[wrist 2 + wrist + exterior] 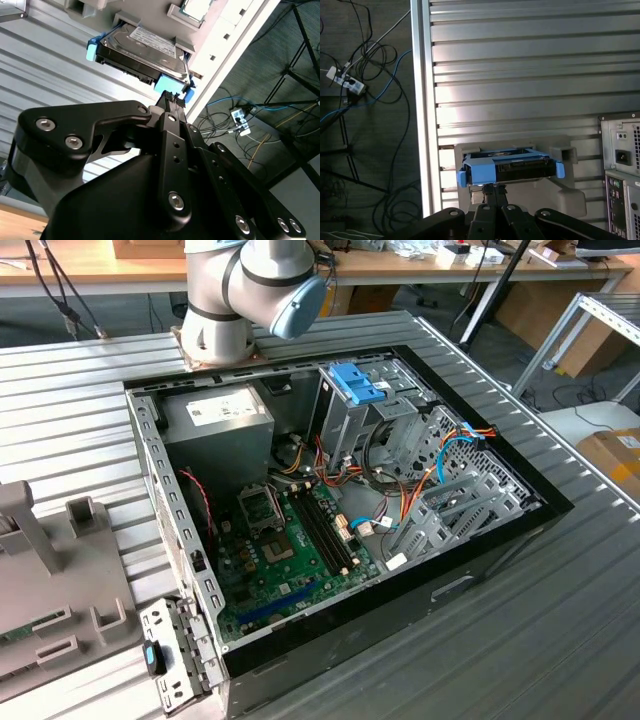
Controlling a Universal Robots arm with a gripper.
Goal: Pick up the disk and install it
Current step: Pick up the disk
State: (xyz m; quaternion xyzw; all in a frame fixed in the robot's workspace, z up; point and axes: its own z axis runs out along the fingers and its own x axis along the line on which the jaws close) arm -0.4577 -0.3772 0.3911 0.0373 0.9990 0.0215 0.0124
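Blue-railed, the dark flat rectangular disk (520, 170) sits in a grey plastic holder (567, 152) on the ribbed metal table (520, 75), not yet lifted. My claw (495, 187) is at one blue rail; whether it grips, I cannot tell. Installing into the open black computer case (480, 570) remains.

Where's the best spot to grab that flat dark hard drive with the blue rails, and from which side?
Probably the bright blue plastic rail along the exposed edge of the flat dark rectangular hard drive, pinched across its thin thickness near the middle. That edge juts out of the grey plastic holder toward the claw, so come in from that open side.
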